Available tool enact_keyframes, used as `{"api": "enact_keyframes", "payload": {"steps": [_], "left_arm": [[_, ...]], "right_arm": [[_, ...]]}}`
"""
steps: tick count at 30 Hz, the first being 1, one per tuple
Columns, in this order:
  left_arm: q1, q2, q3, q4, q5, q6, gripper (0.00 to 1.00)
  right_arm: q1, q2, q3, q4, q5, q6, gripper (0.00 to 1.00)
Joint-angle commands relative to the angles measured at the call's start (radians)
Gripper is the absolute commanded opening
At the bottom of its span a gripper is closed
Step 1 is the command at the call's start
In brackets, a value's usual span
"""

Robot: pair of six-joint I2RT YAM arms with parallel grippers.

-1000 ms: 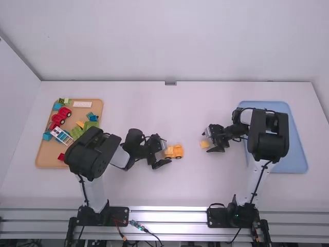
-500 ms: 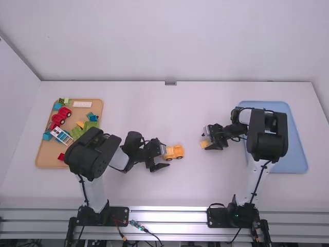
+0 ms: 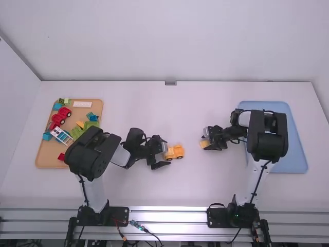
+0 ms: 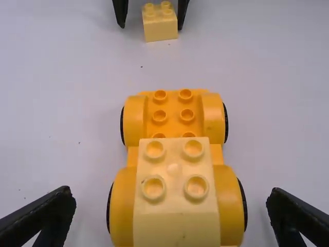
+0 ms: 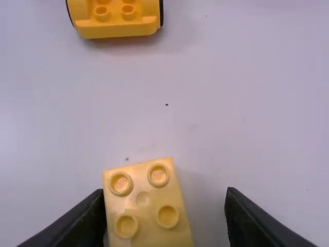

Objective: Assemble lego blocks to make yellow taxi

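We have a crowded tan tray [image 3: 42, 158] at frame left, blue tray [image 3: 297, 162] at right, bench [image 3: 175, 188] between; left jaws gape astride the car [image 3: 178, 152], right jaws apart around a block [image 5: 144, 198].

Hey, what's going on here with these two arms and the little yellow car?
Two robot arms seem to be building a toy taxi. The left gripper is open around the back or front end of a wheeled yellow base, which already carries one pale yellow block. The right gripper is open around a loose pale block on the table, not yet added. Other pieces lie on the tan tray.
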Motion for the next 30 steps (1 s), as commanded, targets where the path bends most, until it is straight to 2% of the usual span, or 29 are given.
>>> {"api": "enact_keyframes", "payload": {"steps": [1,7,14,24,30], "left_arm": [[-0.004,0.006,0.021,-0.002,0.030,0.009,0.99],[-0.004,0.006,0.010,0.017,0.026,0.008,0.99],[-0.004,0.006,0.022,-0.011,0.026,0.009,0.99],[-0.004,0.006,0.045,-0.058,0.027,0.009,0.99],[-0.004,0.006,0.032,-0.027,0.026,0.008,0.99]], "right_arm": [[0.001,0.015,-0.022,0.014,0.013,0.031,0.56],[0.000,0.015,-0.017,0.003,0.007,0.026,0.54],[0.000,0.015,0.055,-0.154,0.009,-0.088,0.55],[0.000,0.015,0.014,-0.082,0.008,-0.046,0.51],[0.000,0.015,0.013,-0.068,0.008,-0.016,0.43]]}}
